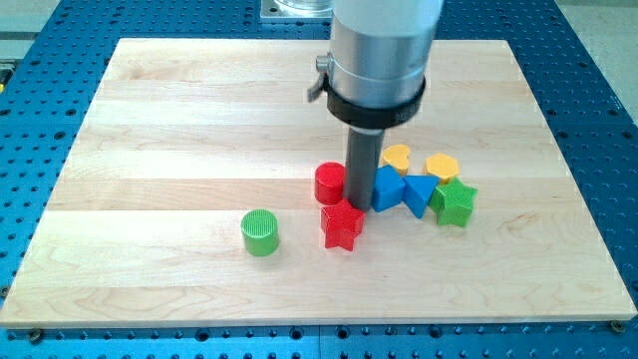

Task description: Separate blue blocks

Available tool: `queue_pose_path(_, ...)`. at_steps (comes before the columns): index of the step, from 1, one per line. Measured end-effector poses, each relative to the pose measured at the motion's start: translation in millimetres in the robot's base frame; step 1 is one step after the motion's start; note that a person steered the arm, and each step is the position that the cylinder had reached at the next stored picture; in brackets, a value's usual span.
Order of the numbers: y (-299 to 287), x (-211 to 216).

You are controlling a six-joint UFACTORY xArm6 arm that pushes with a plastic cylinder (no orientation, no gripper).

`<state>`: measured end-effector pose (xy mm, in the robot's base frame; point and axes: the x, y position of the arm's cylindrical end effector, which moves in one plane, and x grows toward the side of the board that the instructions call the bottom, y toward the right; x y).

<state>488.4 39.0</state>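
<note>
- Nearest the view's bottom, the wooden desk (150, 289) runs bare along its whole lower edge, and its far left is bare too, so that side offers wide room.
- A green cylinder (260, 232) stands alone left of centre, well apart from the other blocks.
- A red star (341, 225) lies just below the rod, near its foot.
- The tip (361, 207) rests on the desk with a red cylinder (329, 182) touching or just beside it on the view's left and the first blue block (387, 187) against it on the view's right.
- The second blue block, a triangle (419, 193), touches the first blue one.
- A green star (456, 203) crowds the triangle's right side.
- Behind the blue pair sit a yellow heart-like block (397, 157) and a yellow block (442, 167), closing off the far side.
- Beyond them the desk is bare up to its top edge.
- No gripper exists on this arm, only the rod.
</note>
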Motion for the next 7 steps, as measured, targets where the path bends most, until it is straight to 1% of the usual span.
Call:
queue_pose_path(1,2,-33)
queue_pose_path(2,32,-51)
queue_pose_path(3,78,-49)
queue_pose_path(4,92,-78)
queue_pose_path(5,64,-33)
queue_pose_path(6,63,-10)
queue_pose_path(7,55,-15)
